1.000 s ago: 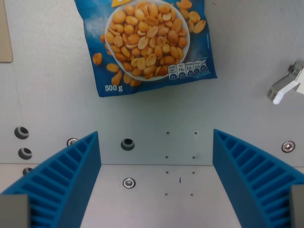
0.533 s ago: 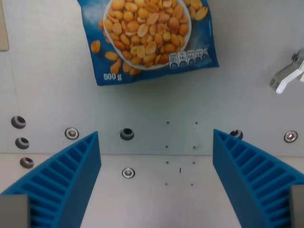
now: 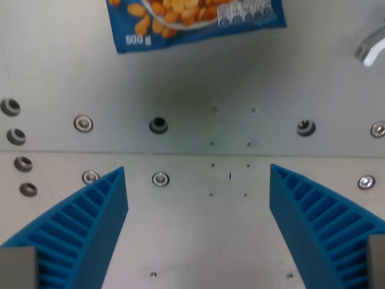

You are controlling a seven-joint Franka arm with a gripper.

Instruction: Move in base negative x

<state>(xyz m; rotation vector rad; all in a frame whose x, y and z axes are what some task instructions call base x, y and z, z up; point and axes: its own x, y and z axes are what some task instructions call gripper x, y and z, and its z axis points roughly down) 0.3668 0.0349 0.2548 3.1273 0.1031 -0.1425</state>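
My gripper (image 3: 198, 205) is open and empty, its two blue ribbed fingers (image 3: 84, 229) at the bottom left and bottom right of the wrist view. It hangs over a bare grey metal table (image 3: 198, 78) with bolt holes. The lower edge of a blue peanut bag (image 3: 192, 21), marked 500 g, shows at the top of the view, well apart from the fingers.
A row of screws and holes (image 3: 158, 125) runs across the table above a seam between two plates. A white-grey metal part (image 3: 373, 48) sticks in at the top right edge. More screws (image 3: 15, 135) sit at the wrist view's left.
The whole scene has shifted upward in the view, so the camera has moved. The peanut bag is now mostly out of frame. More of the near plate and its screws shows.
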